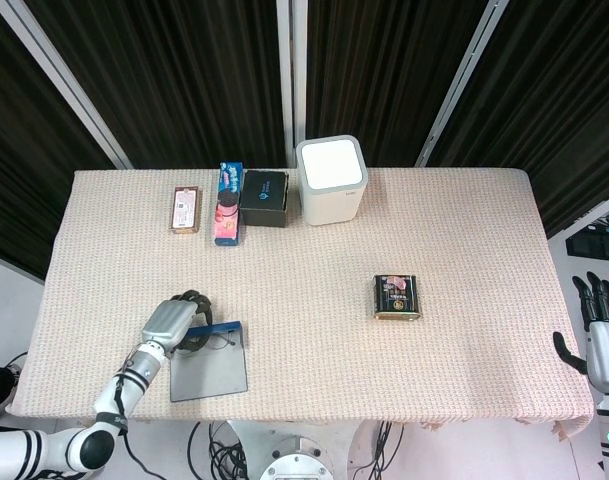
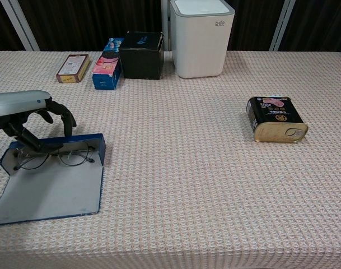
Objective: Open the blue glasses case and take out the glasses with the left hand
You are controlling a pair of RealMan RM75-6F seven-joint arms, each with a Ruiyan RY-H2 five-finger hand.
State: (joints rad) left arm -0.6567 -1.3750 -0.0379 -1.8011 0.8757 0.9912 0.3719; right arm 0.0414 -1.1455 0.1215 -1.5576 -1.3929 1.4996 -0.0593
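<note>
Dark curtains back a woven beige table (image 2: pixel 204 168). Near its front-left corner lies the blue glasses case (image 2: pixel 52 188), lid folded flat toward me, exposing the glasses (image 2: pixel 55 157) in the tray. My left hand (image 2: pixel 30 112) arches over them, fingers curled down for a pinch; whether they grip the frame, I cannot tell. My right hand (image 1: pixel 604 335) waits off-table, fingers spread, holding nothing.

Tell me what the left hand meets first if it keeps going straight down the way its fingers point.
Probably the glasses in the open blue case; the left hand arches just above them, though contact is unclear.
</note>
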